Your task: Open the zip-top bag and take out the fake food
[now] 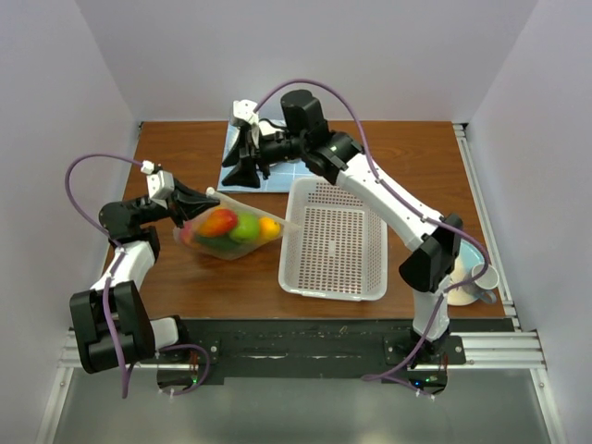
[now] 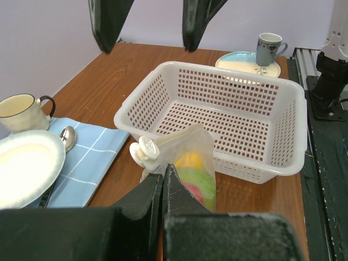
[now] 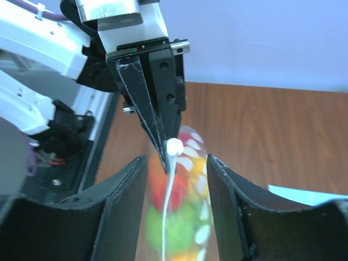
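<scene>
The zip-top bag (image 1: pixel 242 231) is a clear dotted pouch held off the table, left of the basket. The fake food (image 1: pixel 229 226) inside shows green, red, orange and yellow pieces. My left gripper (image 1: pixel 202 203) is shut on the bag's top corner, beside the white zip slider (image 2: pixel 142 152). The bag (image 2: pixel 197 157) hangs just past my left gripper (image 2: pixel 163 173). My right gripper (image 1: pixel 240 155) is open and empty over the blue cloth, apart from the bag. In the right wrist view my right gripper (image 3: pixel 176 162) frames the blurred bag (image 3: pixel 187 212) and the slider (image 3: pixel 174 147).
A white perforated basket (image 1: pixel 287 252) stands right of the bag, also in the left wrist view (image 2: pixel 261 163). A blue cloth (image 1: pixel 277 178) lies at the back with a white plate (image 2: pixel 27 163), spoon (image 2: pixel 67 136) and cup (image 2: pixel 22 111). A mug (image 1: pixel 481 277) on a plate sits far right.
</scene>
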Available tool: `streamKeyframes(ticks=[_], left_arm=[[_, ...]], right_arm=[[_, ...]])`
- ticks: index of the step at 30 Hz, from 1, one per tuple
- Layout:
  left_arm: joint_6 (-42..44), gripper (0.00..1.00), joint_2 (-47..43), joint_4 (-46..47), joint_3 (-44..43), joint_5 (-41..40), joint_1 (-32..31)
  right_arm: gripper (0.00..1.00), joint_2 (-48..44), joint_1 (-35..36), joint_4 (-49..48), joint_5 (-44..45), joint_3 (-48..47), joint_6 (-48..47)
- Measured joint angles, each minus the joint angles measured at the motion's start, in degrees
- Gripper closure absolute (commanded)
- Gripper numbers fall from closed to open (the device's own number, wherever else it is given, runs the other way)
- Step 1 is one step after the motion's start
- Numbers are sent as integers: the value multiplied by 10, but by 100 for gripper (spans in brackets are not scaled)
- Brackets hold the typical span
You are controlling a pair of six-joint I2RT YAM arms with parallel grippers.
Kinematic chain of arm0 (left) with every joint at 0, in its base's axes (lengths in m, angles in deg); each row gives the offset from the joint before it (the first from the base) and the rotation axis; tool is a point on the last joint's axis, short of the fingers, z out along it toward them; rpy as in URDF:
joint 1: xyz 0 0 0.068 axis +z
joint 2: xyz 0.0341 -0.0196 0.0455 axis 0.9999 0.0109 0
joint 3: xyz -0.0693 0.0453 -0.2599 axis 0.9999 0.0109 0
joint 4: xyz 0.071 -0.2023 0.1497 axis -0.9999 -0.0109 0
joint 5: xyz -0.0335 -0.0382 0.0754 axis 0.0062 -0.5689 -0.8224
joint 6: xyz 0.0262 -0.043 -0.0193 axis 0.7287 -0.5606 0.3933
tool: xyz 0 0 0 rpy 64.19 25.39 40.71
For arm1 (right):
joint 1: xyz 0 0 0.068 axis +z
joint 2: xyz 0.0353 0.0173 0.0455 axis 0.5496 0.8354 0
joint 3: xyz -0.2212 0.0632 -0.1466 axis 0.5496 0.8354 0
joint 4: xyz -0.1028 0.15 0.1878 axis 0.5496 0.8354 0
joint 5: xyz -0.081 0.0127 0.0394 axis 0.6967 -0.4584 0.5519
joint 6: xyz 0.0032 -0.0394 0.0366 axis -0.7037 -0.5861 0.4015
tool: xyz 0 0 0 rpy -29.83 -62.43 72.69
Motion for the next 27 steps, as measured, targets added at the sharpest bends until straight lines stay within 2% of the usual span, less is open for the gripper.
streamKeyframes(ticks=[13,18,27], left_arm=[[2,99,0,0,7,0,0],[2,99,0,0,7,0,0],[6,99,0,0,7,0,0]], right_arm=[[55,79,0,-81,-57,10,117],[59,83,0,-111,-74,10,156],[59,83,2,-146,-102,9,196]])
